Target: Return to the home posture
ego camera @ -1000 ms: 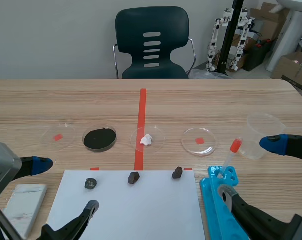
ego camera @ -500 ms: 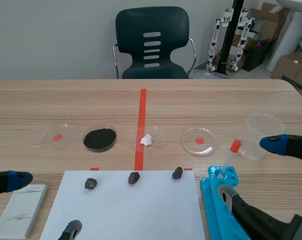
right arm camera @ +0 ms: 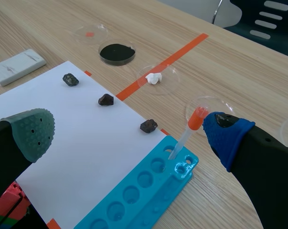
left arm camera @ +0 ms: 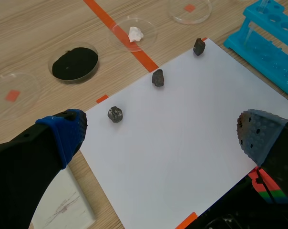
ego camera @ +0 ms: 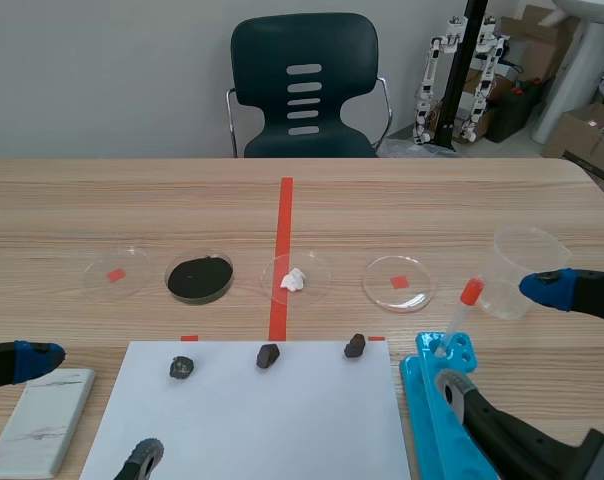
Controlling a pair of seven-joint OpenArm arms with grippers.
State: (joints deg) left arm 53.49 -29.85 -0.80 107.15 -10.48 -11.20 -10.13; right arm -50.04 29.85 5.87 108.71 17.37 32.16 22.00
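Note:
My left gripper (ego camera: 82, 410) stands open low at the near left edge, over the near left corner of the white paper sheet (ego camera: 247, 410). In the left wrist view its fingers (left arm camera: 63, 136) spread wide above the sheet (left arm camera: 182, 143), with nothing between them. My right gripper (ego camera: 502, 335) is open at the near right, straddling the blue tube rack (ego camera: 437, 420). In the right wrist view the right gripper (right arm camera: 129, 131) hangs above the sheet's edge and the rack (right arm camera: 144, 183). Neither holds anything.
Three dark stones (ego camera: 268, 355) lie along the sheet's far edge. Beyond them stand several petri dishes, one with black powder (ego camera: 199, 277), one with a white lump (ego camera: 294, 279). A red-capped dropper (ego camera: 462, 305) leans in the rack, a clear cup (ego camera: 527, 258) stands at the right, and a white tile (ego camera: 42, 420) lies at the left.
The left arm has drawn back toward the near left edge since a second ago, then held still. The right arm has not moved.

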